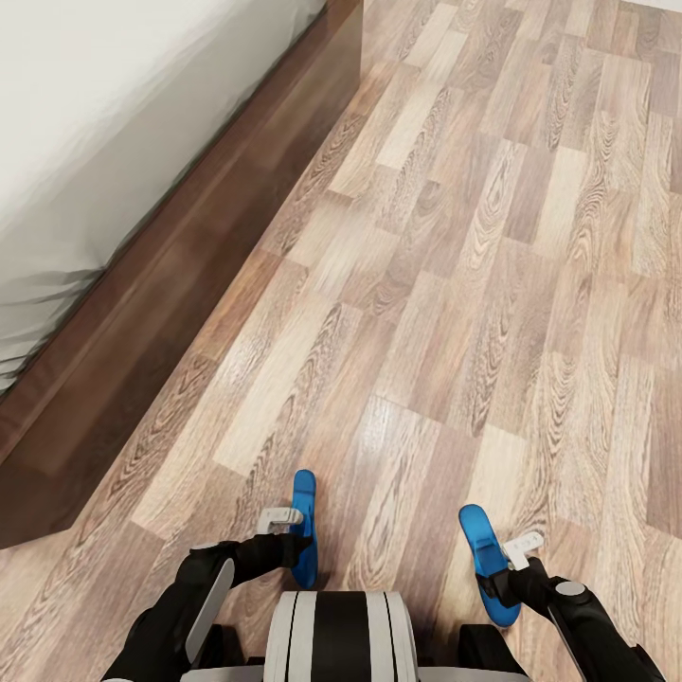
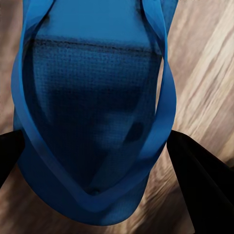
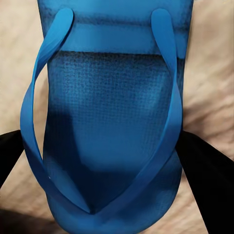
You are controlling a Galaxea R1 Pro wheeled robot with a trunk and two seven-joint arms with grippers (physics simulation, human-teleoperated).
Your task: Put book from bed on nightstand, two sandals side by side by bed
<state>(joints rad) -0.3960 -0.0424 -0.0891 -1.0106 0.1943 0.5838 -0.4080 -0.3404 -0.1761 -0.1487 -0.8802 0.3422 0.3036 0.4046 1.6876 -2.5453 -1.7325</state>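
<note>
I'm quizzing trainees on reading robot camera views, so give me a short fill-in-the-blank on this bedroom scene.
1. Each end effector grips one sandal; the left sandal and the right sandal are both coloured ____.
2. In the head view, the bed lies on the robot's ____ side.
3. The floor is made of ____ planks.

Missing words: blue; left; wood

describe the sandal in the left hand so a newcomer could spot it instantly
Start at the bed along the head view's left edge, then drop to the robot's arms above the wood floor. The blue sandal in the left hand is the one nearer the bed; the other sandal sits in the right hand.
</note>
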